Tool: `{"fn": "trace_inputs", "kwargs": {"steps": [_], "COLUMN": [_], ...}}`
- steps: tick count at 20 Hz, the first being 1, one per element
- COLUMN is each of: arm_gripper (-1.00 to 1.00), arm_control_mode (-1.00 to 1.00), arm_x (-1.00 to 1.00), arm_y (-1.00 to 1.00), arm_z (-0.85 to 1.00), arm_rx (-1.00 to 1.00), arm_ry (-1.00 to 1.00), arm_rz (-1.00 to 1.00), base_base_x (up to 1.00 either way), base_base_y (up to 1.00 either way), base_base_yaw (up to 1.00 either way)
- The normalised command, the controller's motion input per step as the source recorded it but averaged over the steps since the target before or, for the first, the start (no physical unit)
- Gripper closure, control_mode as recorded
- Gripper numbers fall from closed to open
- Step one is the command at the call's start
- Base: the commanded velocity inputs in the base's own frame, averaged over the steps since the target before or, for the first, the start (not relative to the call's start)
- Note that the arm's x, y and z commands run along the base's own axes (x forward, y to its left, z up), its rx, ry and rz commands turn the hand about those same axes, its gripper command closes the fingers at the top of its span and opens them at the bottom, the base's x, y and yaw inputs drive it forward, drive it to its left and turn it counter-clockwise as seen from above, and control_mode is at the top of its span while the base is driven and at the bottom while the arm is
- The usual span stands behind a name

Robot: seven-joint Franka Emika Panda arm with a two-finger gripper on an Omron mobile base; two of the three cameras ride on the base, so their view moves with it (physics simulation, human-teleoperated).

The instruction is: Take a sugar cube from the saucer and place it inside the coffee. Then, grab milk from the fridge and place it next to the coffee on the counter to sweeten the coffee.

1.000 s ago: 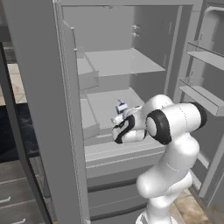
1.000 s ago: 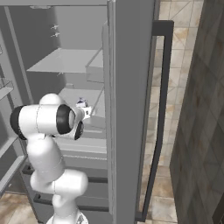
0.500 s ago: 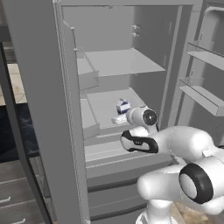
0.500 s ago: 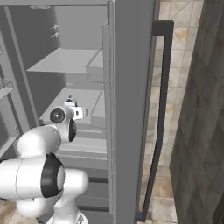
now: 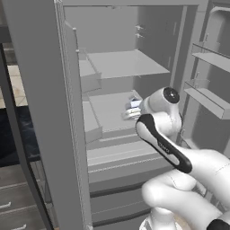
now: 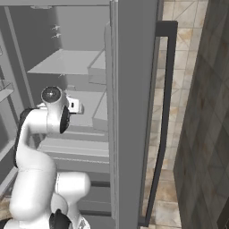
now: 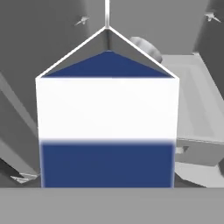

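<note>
Item: milk (image 7: 107, 113), one small carton. We are finding it held upright in the gripper above the lower shelf (image 5: 110, 114) of the open fridge (image 6: 123, 89), with its long axis running vertical and its peaked top pointing up. In the hand view it is sitting dead ahead and very close, centred across the frame, so we are judging that it is lying straight along the line of the reach with no sideways correction needed.

Item: gripper (image 5: 134, 110), one, at the end of the white arm (image 5: 161, 143). We are seeing it reaching into the fridge at shelf height, right at the carton. Its fingertips are not showing in the hand view, and the base views are blurring the contact, but the carton is raised off the shelf, so we are judging that the fingers are already squeezing it.

Appearance of the carton: we are noting a white body, a dark blue band across the lower part, a dark blue triangle on the sloped top, and a pale ridge seam. A round grey cap is showing behind the right slope.

Item: door bins (image 5: 211, 90), pale grey, hanging to the right of the arm.
</note>
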Motion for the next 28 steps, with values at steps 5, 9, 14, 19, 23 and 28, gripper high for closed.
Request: {"fn": "trace_inputs", "kwargs": {"steps": [5,9,14,19,23,28], "arm_gripper": [1.0,1.0,1.0,1.0,1.0,1.0], "arm_control_mode": [-1.0,-1.0,-1.0,-1.0,-1.0,-1.0], "arm_x": [-1.0,-0.83,-0.47,-0.25,-0.08,0.02], "arm_y": [0.0,0.0,-0.32,-0.34,0.0,0.0], "arm_z": [-0.06,-0.14,0.32,0.36,0.02,0.0], "arm_rx": [0.0,-0.01,0.0,0.0,0.0,0.0], "arm_ry": [-0.05,-0.29,-0.21,-0.01,0.0,0.0], "arm_rz": [0.0,0.0,0.0,0.0,0.0,0.0], "base_base_x": [0.0,0.0,0.0,0.0,0.0,0.0], "base_base_y": [0.0,0.0,0.0,0.0,0.0,0.0], "base_base_yaw": [0.0,0.0,0.0,0.0,0.0,0.0]}}
